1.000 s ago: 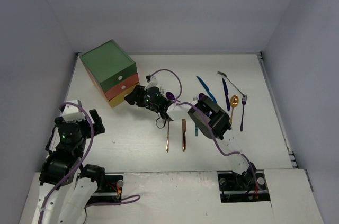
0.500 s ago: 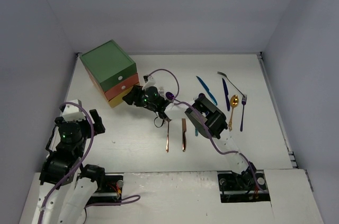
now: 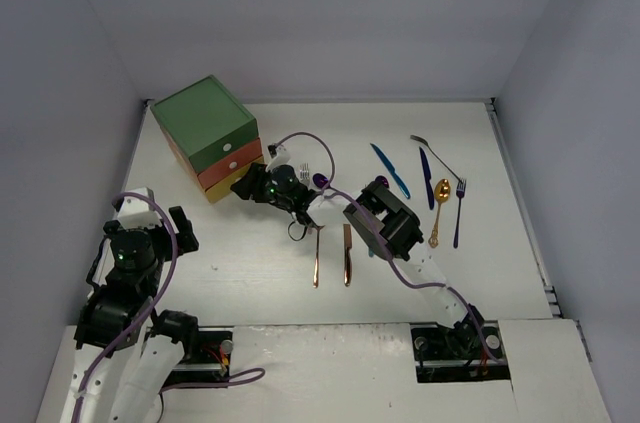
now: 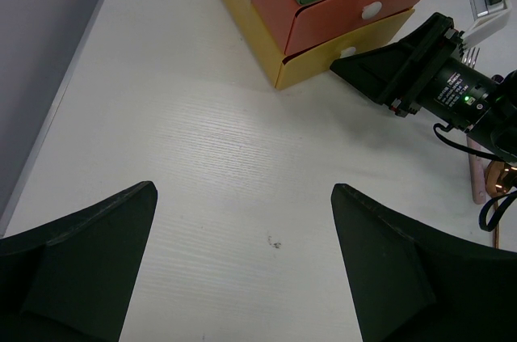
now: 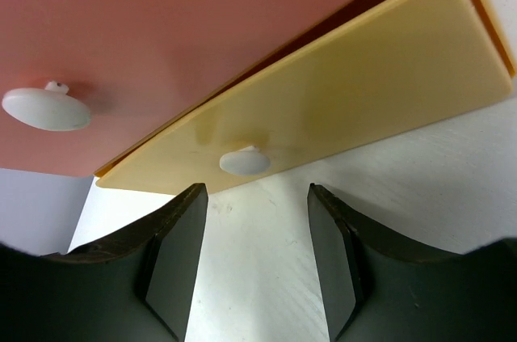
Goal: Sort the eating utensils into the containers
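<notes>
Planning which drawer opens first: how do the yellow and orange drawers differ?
The yellow drawer is lowest; the orange drawer sits above it. The yellow drawer's knob lies just beyond the open jaws of the right gripper; the orange drawer's knob is off to one side. Both knobs are white.

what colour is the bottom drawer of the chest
The drawer is pale yellow, with a white knob; clearest in the right wrist view.

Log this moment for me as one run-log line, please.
step: approach yellow drawer | right claw: open, lined up on white knob, not gripping | left claw: open, empty, above table
</notes>
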You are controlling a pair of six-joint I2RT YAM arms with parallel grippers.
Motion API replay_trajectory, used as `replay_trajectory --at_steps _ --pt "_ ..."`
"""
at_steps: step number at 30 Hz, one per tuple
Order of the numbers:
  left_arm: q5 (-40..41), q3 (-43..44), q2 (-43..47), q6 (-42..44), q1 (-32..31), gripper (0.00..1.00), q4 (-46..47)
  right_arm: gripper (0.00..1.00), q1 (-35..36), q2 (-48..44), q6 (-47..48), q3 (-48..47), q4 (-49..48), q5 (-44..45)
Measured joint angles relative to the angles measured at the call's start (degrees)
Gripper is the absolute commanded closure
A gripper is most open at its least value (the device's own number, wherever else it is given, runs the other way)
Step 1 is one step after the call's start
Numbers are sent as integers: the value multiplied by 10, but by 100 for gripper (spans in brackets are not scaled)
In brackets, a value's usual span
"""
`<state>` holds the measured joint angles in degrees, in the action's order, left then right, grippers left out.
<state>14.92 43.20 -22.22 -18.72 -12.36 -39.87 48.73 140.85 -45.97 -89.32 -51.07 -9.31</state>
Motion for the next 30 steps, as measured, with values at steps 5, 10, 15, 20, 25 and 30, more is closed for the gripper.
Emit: replay_trajectory --at_steps 5,10,15,20,25,30 --pt "0 0 0 0 0 13 -1 55 0 1 4 -3 0 -2" --pt "0 0 0 0 0 13 -1 56 0 1 9 -8 -1 -2" --pt "0 0 0 0 0 13 -1 56 -1 1 10 -13 -1 -2" --pt "0 0 -1 0 0 13 -1 57 -5 3 10 -21 -1 -2" --pt "0 0 -2 0 0 13 -1 59 -7 3 10 -24 -1 -2" --pt "0 0 -4 0 0 13 -1 64 -8 4 10 -27 -1 -3"
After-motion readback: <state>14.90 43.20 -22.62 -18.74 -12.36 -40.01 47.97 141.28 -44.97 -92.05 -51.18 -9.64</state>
